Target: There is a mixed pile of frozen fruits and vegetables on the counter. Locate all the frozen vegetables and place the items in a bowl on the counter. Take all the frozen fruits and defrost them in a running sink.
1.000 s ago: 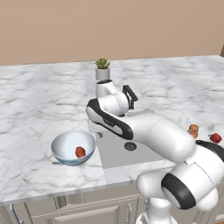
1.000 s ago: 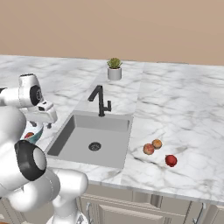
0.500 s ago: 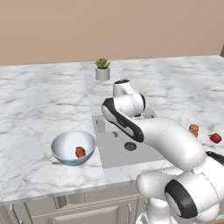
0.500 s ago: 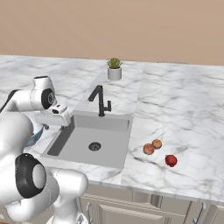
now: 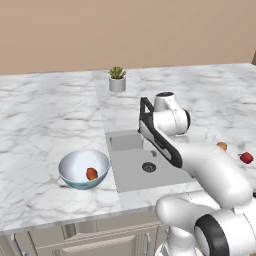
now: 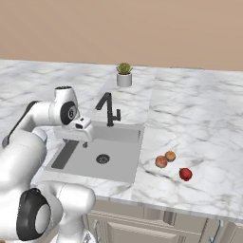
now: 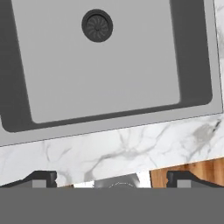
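Observation:
My gripper (image 6: 85,140) hangs open and empty over the left part of the grey sink (image 6: 119,163). In the hand view the gripper (image 7: 113,179) has its fingertips (image 7: 41,178) spread wide above the sink's (image 7: 105,74) near rim, with the dark drain (image 7: 97,25) beyond. The pale blue-white bowl (image 5: 70,165) stands left of the sink (image 5: 131,172) and holds one orange-red vegetable lump (image 5: 91,173). On the counter (image 6: 199,123) right of the sink lie two orange-peach fruits (image 6: 161,162) (image 6: 170,155) and a dark red vegetable lump (image 6: 185,174).
A black angular faucet (image 6: 109,108) rises behind the sink, with no water seen running. A small white pot with a green plant (image 6: 124,75) stands further back. The counter's front edge (image 7: 122,148) runs just under the hand, with wooden floor (image 7: 192,170) below it.
The arm has swung right, from beside the bowl to above the sink. The gripper has stayed open and empty.

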You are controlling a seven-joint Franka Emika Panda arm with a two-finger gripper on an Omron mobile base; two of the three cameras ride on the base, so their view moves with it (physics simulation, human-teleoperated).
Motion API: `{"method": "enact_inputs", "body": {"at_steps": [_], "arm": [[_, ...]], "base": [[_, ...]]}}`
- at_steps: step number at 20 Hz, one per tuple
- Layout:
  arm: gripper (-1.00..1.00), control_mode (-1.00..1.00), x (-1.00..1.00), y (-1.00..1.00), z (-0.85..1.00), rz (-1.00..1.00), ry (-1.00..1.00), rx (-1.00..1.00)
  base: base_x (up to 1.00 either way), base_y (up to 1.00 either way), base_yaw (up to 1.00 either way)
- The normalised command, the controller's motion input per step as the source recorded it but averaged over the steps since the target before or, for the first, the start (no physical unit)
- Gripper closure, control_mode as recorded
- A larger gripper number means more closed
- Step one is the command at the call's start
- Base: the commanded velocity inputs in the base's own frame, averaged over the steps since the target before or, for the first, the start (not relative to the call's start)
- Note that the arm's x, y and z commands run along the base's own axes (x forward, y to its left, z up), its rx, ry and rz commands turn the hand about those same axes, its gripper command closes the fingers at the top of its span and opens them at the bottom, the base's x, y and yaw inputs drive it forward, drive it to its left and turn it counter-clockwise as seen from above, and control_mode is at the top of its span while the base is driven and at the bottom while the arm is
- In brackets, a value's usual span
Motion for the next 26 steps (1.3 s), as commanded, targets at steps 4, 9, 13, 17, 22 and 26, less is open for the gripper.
{"method": "enact_inputs", "body": {"at_steps": [4, 9, 13, 17, 22, 26], "arm": [[-1.00, -1.00, -0.01, -0.80, -0.07, -0.03, 0.00, 0.00], [-1.00, -1.00, 0.00, -0.78, -0.08, -0.03, 0.00, 0.00], [-1.00, -1.00, 0.08, -0.75, -0.06, -0.03, 0.03, 0.00], [-1.00, -1.00, 0.20, -0.72, 0.02, -0.01, 0.07, -0.01], [-1.00, -1.00, 0.36, -0.66, 0.02, -0.02, 0.09, 0.00], [-1.00, -1.00, 0.17, -0.69, -0.08, -0.05, 0.05, 0.01]], "base": [[0.00, 0.00, 0.00], [0.00, 0.00, 0.00], [0.00, 0.00, 0.00], [0.00, 0.00, 0.00], [0.00, 0.00, 0.00], [0.00, 0.00, 0.00]]}}
